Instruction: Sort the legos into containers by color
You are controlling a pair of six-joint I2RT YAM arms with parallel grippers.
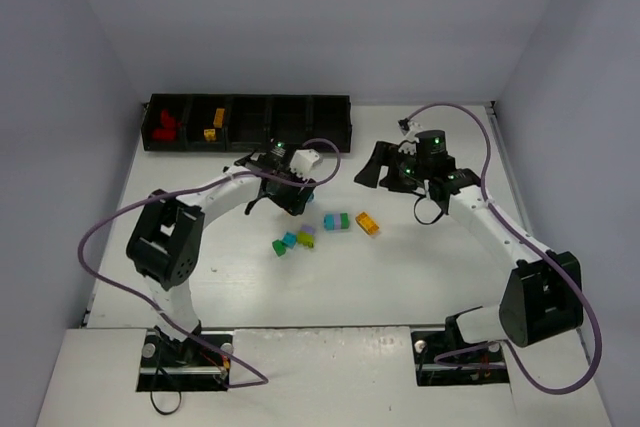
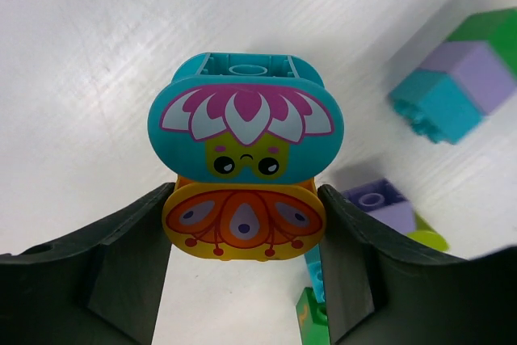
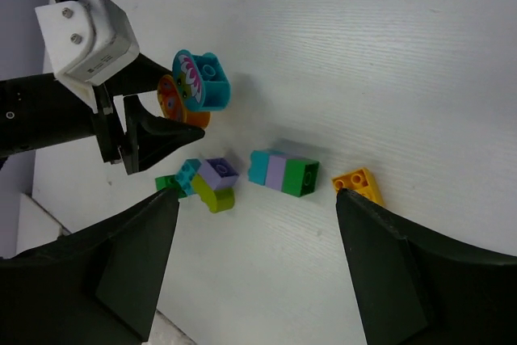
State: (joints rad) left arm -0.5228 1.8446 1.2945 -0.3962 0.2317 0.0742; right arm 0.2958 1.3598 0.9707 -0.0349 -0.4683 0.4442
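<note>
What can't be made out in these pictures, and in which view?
Top external: the printed brick in the left gripper is nearly hidden under its wrist.
Top external: the three right compartments of the tray are too dark to tell contents.
Left wrist: a green brick is cut off by the bottom edge and a finger.

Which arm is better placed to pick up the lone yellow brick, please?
Right: the right gripper is open near the yellow brick, while the left gripper is shut on a cyan-and-orange piece.
</note>
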